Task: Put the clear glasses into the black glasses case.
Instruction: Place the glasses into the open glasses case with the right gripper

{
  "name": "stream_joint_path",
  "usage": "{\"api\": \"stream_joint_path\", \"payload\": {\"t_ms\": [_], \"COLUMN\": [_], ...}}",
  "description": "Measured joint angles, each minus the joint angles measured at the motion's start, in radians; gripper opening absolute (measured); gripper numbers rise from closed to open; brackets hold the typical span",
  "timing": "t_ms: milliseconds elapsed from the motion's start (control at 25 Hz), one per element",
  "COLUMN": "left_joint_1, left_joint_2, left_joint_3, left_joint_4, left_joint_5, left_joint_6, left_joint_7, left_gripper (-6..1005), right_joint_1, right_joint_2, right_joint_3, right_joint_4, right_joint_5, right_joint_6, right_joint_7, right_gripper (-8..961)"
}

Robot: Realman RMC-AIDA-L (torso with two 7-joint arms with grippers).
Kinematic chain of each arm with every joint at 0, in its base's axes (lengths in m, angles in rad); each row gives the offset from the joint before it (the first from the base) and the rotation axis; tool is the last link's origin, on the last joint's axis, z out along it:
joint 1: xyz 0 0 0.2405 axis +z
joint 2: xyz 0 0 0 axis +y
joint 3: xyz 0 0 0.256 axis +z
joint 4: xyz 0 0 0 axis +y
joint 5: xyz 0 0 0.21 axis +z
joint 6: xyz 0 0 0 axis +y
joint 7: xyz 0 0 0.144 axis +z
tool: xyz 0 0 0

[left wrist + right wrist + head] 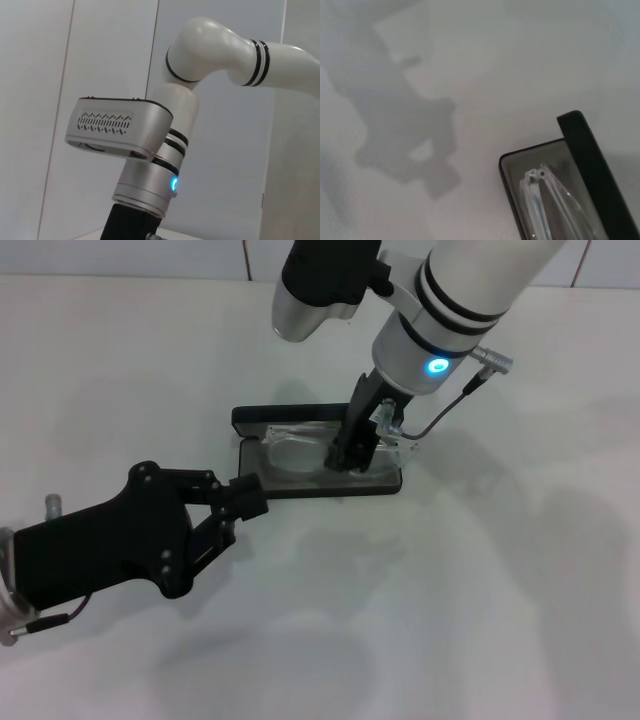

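The right hand (352, 452) reaches down over the open case (385, 480), its black fingers pinching the glasses (290, 452) near their middle. The glasses are held just above the case's tray, with the lid (290, 417) standing up along the far side. The left hand (245, 498) hangs in the air off the case's near-left corner, fingertips well above its edge; whether they are spread I cannot tell. The case rests on the white tabletop (480, 590).
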Motion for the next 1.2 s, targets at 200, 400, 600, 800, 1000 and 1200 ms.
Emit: {"api": "stream_joint_path", "payload": {"t_ms": [200,400,600,800,1000,1200], "left_joint_1": [0.001,0.002,0.003,0.0,-0.004,-0.005], "left_joint_2": [0.0,-0.001,-0.001,-0.003,-0.003,-0.003], "left_joint_3": [0.001,-0.001,-0.001,-0.001,0.0,-0.001], "left_joint_4": [-0.002,-0.002,-0.002,-0.01,-0.017,-0.017], "left_joint_5": [0.003,0.013,0.014,0.014,0.014,0.014], "left_joint_6": [0.0,0.0,0.0,0.0,0.0,0.0], "left_joint_7": [0.001,0.001,0.001,0.001,0.001,0.001], "left_gripper": [84,84,84,84,83,83], "right_joint_1": [-0.003,-0.003,-0.003,-0.003,-0.009,-0.016], "right_joint_2": [0.0,0.0,0.0,0.0,0.0,0.0], "right_joint_3": [-0.041,-0.053,-0.055,-0.056,-0.057,-0.058], "right_joint_4": [0.0,0.0,0.006,0.008,0.01,0.01], "right_joint_5": [0.029,0.038,0.035,0.032,0.031,0.021], "right_joint_6": [0.026,0.03,0.03,0.03,0.043,0.057], "right_joint_7": [0.0,0.0,0.017,0.023,0.024,0.025], "right_gripper": [104,104,104,104,105,109]}}
